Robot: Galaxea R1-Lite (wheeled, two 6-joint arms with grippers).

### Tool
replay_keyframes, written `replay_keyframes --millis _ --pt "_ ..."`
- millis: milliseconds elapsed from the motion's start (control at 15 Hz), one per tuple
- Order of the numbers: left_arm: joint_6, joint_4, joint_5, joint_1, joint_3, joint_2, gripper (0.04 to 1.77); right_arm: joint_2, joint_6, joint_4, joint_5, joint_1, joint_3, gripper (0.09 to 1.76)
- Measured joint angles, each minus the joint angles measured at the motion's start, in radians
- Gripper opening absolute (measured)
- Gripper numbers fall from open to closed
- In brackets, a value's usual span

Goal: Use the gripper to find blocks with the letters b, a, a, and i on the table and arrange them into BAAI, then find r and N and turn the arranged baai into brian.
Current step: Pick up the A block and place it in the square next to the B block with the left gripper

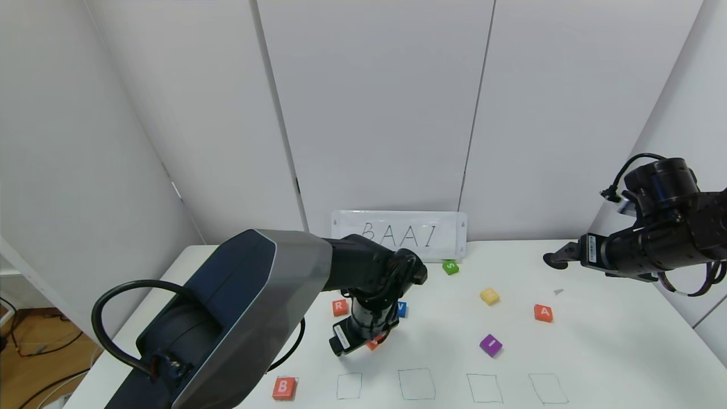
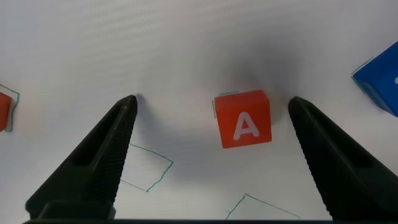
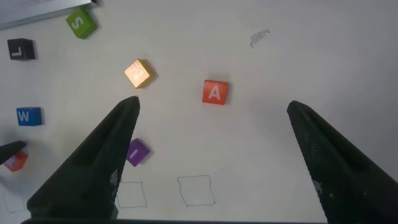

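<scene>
Blocks: orange B (image 1: 284, 388) near the front left corner of the table (image 1: 613, 341), resting on the leftmost green outline; one orange A (image 2: 244, 118) toward the middle left, mostly hidden under the left arm in the head view; second orange A (image 1: 543, 313) toward the right side; purple I (image 1: 491, 345) right of centre, between the far row and the front outlines.
R: orange block (image 1: 339, 307) left of centre, just beside the left arm's wrist, lying flat, letter up.
Left gripper (image 2: 211, 106): lowered over the first A, fingers (image 2: 112, 149) spread wide apart, one on each side of that block, neither touching it; tips close to the tabletop.
Right gripper (image 1: 554, 259): held high over the far right part of the table, fingers (image 3: 102, 155) spread apart, nothing between them.
Green outlines (image 1: 416, 383): four empty squares in a row along the front edge, right of the B.
Blue block (image 1: 402, 309): just beside the left wrist, on its right, partly hidden.
Yellow block (image 1: 489, 296): right of centre, tilted relative to the table edges; letter too bright to read.
Green S block (image 1: 450, 267): near the far edge, below the sign.
Sign (image 1: 399, 235): white board against the far edge, hand-lettered BAAI.
Black L block (image 3: 20, 48): seen only from the right wrist, near the green S.
</scene>
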Motion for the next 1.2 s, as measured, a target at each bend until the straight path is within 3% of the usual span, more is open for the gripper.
replay_keyframes --millis 267,467,867,1200 --pt "0.000 0.000 0.003 0.002 0.001 0.000 1.72 0.001 0.000 0.000 0.000 0.000 -0.001 1.71" --pt "0.000 0.012 0.000 0.002 0.002 0.000 1.20 0.001 0.000 0.000 0.000 0.000 -0.001 1.71" --pt "0.001 0.014 -0.002 -0.006 0.000 0.003 0.51 0.001 0.000 0.000 0.000 -0.001 -0.001 1.71" --pt "0.004 0.016 -0.003 -0.009 0.000 0.003 0.51 0.001 0.000 0.000 0.000 -0.001 -0.001 1.71"
